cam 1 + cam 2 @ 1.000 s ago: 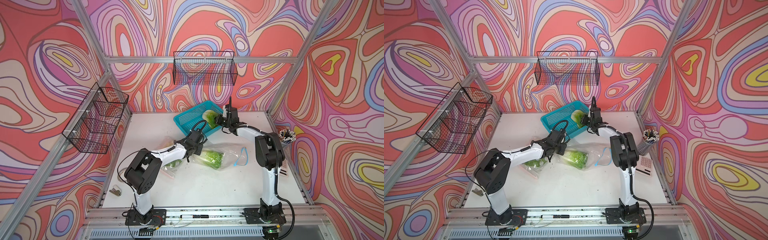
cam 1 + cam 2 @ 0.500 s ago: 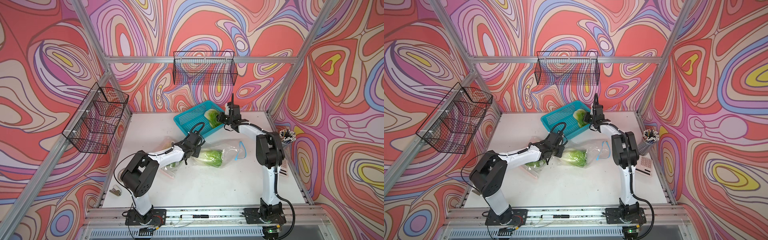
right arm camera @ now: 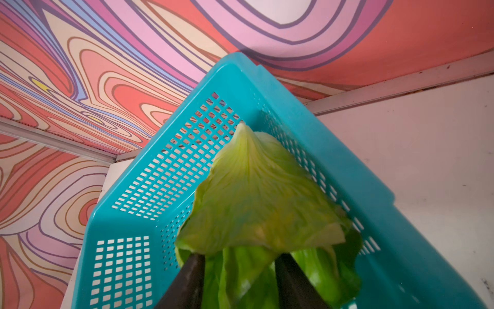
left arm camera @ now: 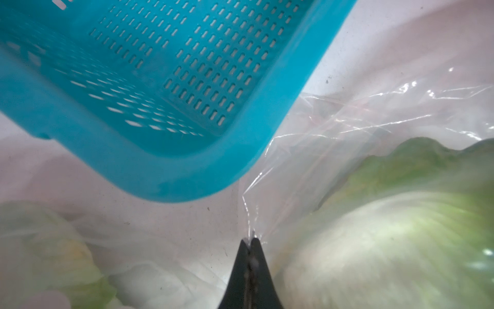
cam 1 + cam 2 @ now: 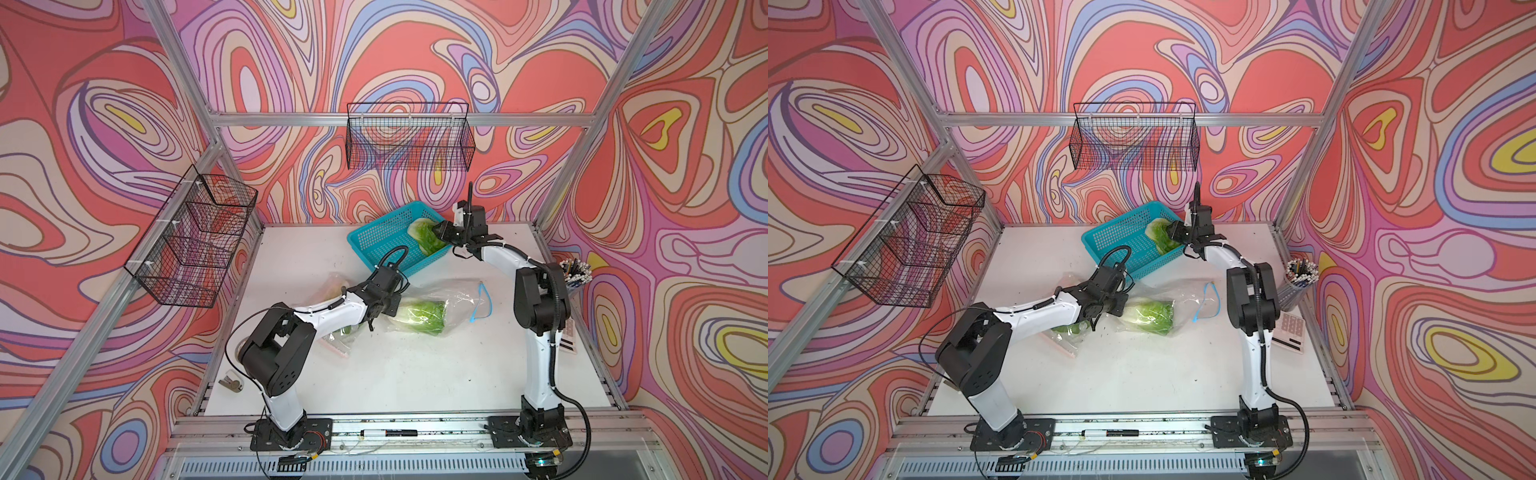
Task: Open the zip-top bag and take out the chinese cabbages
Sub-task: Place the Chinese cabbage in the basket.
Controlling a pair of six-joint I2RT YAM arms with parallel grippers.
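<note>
- Your left pincer [image 4: 250,240] has its tips pressed together on a fold of the clear bag [image 5: 459,293], at the bag's 9 o'clock end in both top views.
- Your right pincer [image 3: 239,258] has its fingers [image 3: 192,275] standing apart with green leaves between them. They look loose around the leaves rather than clamped.
- One cabbage [image 5: 424,239] lies in the blue basket [image 5: 376,243] at the table's [image 5: 415,374] 12 o'clock. It rests against the basket's 3 o'clock wall, right at your right pincer.
- You will find a second cabbage [image 5: 419,318] inside the bag near the table's centre, whitish base towards 9 o'clock and leaves towards 3.
- The bag's blue zip edge [image 5: 484,305] sits at its 3 o'clock end, bowed into a loop.
- Under your left arm, at 8 o'clock from the bag, a second bag [image 5: 334,343] shows green inside. The arm covers the rest, so you cannot tell more.
</note>
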